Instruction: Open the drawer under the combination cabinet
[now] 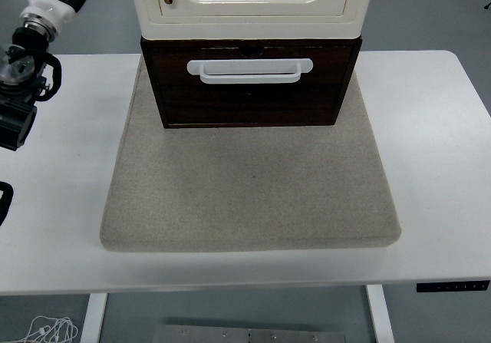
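Drawer [249, 82] sits shut at the base of the combination cabinet [249, 5], which stands on a grey mat [245, 189] at the far middle of the white desk [430, 166]. The drawer front is dark brown and faces the near desk edge. A white bar handle [249, 70] runs across the upper part of the front.

Orientation: the long axis of the drawer front and of the handle runs left to right, parallel to the near desk edge. Judged from this, travel is toward the near edge, over the bare mat in front.

The left arm [27, 44] is at the upper left corner, well apart from the cabinet. The left hand is mostly cut off by the frame; whether its fingers are apart or together cannot be told. The right arm is out of view.

Risks from this position:
- A pull applied off-centre on the handle may skew the drawer and bind it.
- The cabinet is not visibly fixed; a hard pull may drag the whole unit across the mat.
- A shallow hook on the bar may slip off.
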`<state>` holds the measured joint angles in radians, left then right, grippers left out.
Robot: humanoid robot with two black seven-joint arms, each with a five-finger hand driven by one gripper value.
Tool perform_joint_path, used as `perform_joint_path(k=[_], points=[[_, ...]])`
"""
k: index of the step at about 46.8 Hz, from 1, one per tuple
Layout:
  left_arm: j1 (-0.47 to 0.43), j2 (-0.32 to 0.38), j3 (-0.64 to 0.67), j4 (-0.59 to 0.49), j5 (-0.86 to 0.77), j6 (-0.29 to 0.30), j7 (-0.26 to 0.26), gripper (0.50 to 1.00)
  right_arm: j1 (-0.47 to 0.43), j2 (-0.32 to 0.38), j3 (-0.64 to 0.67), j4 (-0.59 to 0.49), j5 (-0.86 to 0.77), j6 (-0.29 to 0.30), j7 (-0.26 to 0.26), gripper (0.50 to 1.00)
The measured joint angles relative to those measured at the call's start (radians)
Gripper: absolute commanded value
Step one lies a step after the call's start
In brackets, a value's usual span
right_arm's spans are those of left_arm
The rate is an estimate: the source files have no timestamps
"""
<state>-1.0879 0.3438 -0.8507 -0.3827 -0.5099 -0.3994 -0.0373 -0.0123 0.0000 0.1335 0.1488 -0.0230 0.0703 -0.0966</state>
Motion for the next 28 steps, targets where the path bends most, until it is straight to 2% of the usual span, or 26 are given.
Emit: perform_joint_path(k=[9, 17, 28], points=[[-0.096, 0.089, 0.001, 0.005, 0.050, 0.006, 0.004, 1.000, 0.000, 0.000, 0.000, 0.000, 0.000, -0.001, 0.000, 0.928], [-0.207, 0.155, 0.001, 0.004, 0.189, 0.048, 0.005, 1.000, 0.001, 0.000, 0.000, 0.000, 0.000, -0.001, 0.000, 0.926], [-0.374, 0.197, 0.009, -0.028, 0.284, 0.035, 0.012, 1.000, 0.000, 0.000, 0.000, 0.000, 0.000, -0.001, 0.000, 0.926]])
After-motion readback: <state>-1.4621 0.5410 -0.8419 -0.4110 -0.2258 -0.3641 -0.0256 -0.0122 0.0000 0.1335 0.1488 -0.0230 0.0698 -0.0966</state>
